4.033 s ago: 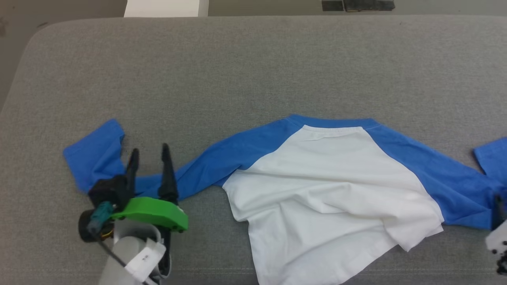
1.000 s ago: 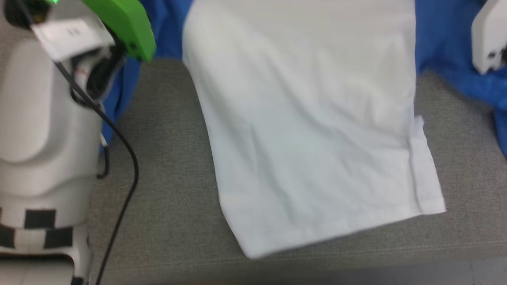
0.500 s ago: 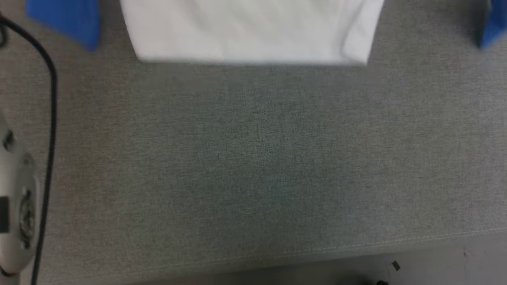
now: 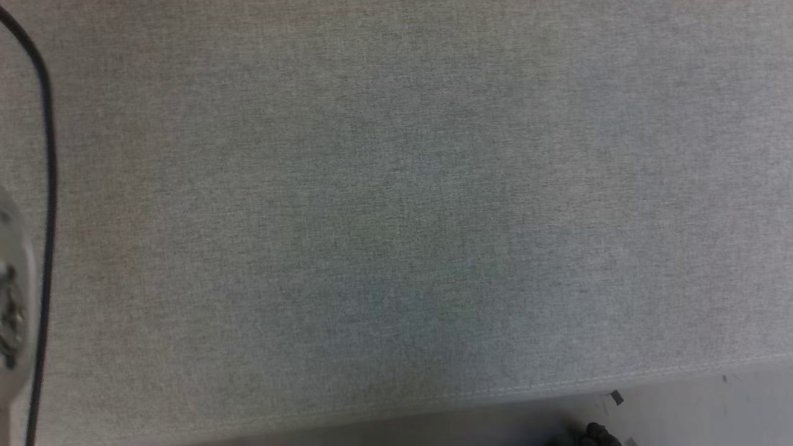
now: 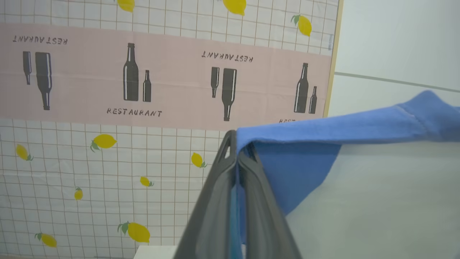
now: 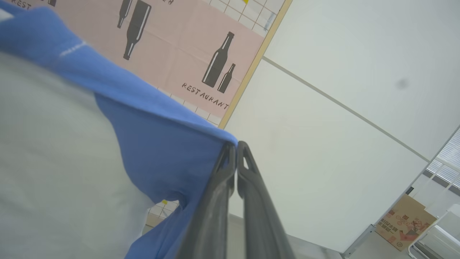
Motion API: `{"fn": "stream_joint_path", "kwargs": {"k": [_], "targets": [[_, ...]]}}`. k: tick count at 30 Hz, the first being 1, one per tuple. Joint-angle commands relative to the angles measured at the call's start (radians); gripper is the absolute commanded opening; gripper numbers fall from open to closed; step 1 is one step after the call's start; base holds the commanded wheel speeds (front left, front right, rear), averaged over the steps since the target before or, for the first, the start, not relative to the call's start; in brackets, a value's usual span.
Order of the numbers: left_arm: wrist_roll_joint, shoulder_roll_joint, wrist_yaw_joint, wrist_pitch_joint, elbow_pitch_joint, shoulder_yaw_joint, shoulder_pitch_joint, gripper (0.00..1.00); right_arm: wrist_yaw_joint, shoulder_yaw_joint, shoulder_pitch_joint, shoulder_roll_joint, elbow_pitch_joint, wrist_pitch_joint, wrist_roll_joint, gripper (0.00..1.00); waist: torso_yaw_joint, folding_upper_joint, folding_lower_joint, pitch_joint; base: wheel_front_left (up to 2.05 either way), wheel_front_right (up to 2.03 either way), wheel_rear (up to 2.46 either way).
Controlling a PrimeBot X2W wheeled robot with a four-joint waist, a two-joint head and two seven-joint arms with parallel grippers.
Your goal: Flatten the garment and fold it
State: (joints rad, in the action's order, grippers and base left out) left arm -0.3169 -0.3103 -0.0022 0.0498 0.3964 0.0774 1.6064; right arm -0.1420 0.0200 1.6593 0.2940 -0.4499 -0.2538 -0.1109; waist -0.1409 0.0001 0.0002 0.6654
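The garment (image 5: pixel 377 187) hangs in the air, white body below, blue shoulder stretched along its top. In the left wrist view my left gripper (image 5: pixel 236 142) is shut on the blue sleeve fabric, which runs off to the right. In the right wrist view my right gripper (image 6: pixel 236 146) is shut on the other blue shoulder of the garment (image 6: pixel 151 133), with the white body to its left. The head view looks down on the bare grey cushion (image 4: pixel 396 217).
A black cable (image 4: pixel 48 186) and part of a pale arm (image 4: pixel 9 310) lie along the head view's left edge. The cushion's front seam (image 4: pixel 557 384) borders the floor. Behind the lifted shirt hangs a lemon-and-bottle print cloth (image 5: pixel 107 90); a cardboard box (image 6: pixel 404 223) sits low right.
The shirt lay spread on the cushion, the left gripper open at its sleeve. The head camera has tilted down, and the grippers lifted the shirt up out of its picture.
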Motion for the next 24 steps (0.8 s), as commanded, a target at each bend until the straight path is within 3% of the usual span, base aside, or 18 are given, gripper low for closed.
{"fn": "stream_joint_path", "kwargs": {"k": [1,8,12,20,24], "targets": [[0.003,-0.037,0.002,-0.006,0.026,-0.016,-0.055,0.0,0.011,-0.007,-0.055,0.03,-0.031,0.007,0.013,0.0,0.005,-0.0001,-0.0002,0.001,0.0,0.0,0.0],[0.038,-0.092,-0.059,0.018,0.104,0.06,-0.311,0.0,0.011,0.095,-0.287,0.056,-0.105,0.07,0.138,0.0,0.016,-0.0001,-0.0002,-0.026,0.0,0.0,0.0],[0.009,-0.091,-0.081,0.064,0.124,0.087,-0.508,0.0,0.011,0.163,-0.455,0.076,-0.094,0.078,0.244,0.0,0.022,-0.0001,-0.0002,-0.085,0.0,0.0,0.0],[-0.135,-0.049,-0.1,0.205,0.029,0.098,-0.964,0.0,0.011,0.244,-0.851,0.13,0.05,-0.006,0.436,0.0,0.043,-0.0001,-0.0002,-0.246,0.0,0.0,0.0],[-0.18,-0.025,-0.073,0.25,-0.074,0.1,-1.168,0.0,0.011,0.21,-1.063,0.164,0.157,-0.069,0.477,0.0,0.061,-0.0001,-0.0002,-0.308,0.0,0.0,0.0]]}}
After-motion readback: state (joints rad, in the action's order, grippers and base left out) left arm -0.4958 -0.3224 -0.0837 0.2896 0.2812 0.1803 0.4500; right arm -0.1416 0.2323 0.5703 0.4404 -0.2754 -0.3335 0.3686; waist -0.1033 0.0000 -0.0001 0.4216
